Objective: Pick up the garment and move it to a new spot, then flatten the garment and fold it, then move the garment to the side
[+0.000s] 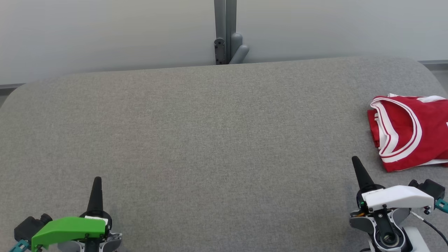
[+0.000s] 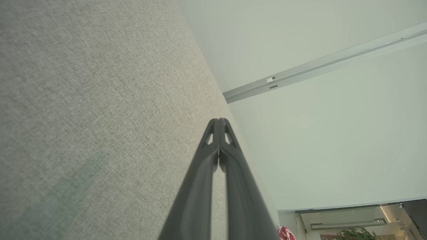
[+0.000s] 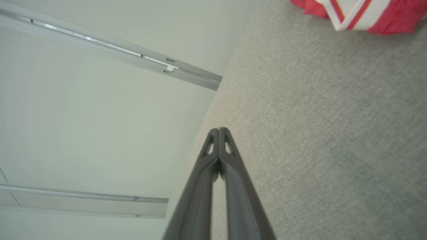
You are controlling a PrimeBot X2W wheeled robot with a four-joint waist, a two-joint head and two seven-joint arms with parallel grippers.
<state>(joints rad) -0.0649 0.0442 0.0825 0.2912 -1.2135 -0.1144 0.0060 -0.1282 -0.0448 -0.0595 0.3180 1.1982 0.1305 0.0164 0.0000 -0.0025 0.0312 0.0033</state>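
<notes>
Grey desk [image 1: 210,133], garment [image 1: 420,133] folded at its right edge: looks light, limp, probably slippery. You'd best pinch its white-trimmed border. Left gripper [image 1: 97,180] and right gripper [image 1: 355,160] both pressed together, empty.

Red garment [image 1: 414,134] with white stripes on grey table [image 1: 196,133].

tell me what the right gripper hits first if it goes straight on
Likely nothing nearby: the right gripper points along the grey table, passing left of the red garment, toward the far wall. Its height above the table is unclear.
</notes>
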